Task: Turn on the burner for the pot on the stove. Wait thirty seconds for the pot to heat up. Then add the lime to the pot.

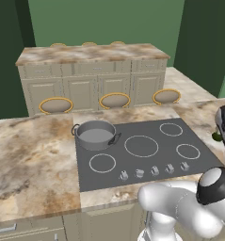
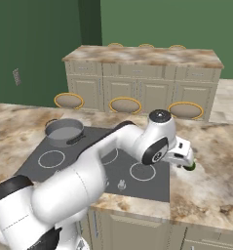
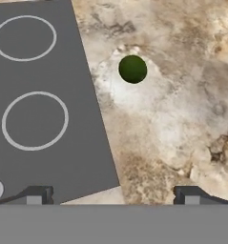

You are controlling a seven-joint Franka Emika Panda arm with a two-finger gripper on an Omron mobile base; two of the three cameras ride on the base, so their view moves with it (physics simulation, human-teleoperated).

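Observation:
The grey steel pot [image 1: 95, 134] stands on the back left ring of the dark stove [image 1: 147, 157], with nothing visible inside it [image 2: 64, 131]. A row of small silver knobs [image 1: 154, 171] lines the stove's front edge. The small dark green lime [image 3: 132, 68] lies on the marble counter just right of the stove. In the right base view a sliver of the lime [image 2: 190, 167] peeks from under the hand. My gripper [image 3: 113, 195] hovers above the counter near the lime, open, with nothing between its fingertips [image 3: 36, 194]. The gripper [image 2: 185, 158] hangs over the stove's right edge.
Marble counter [image 1: 34, 160] surrounds the stove on both sides. Behind it stand three round stools [image 1: 115, 100] and a long cabinet island [image 1: 90, 54] against a green wall. My own arm [image 2: 103, 161] crosses over the stove's front right part.

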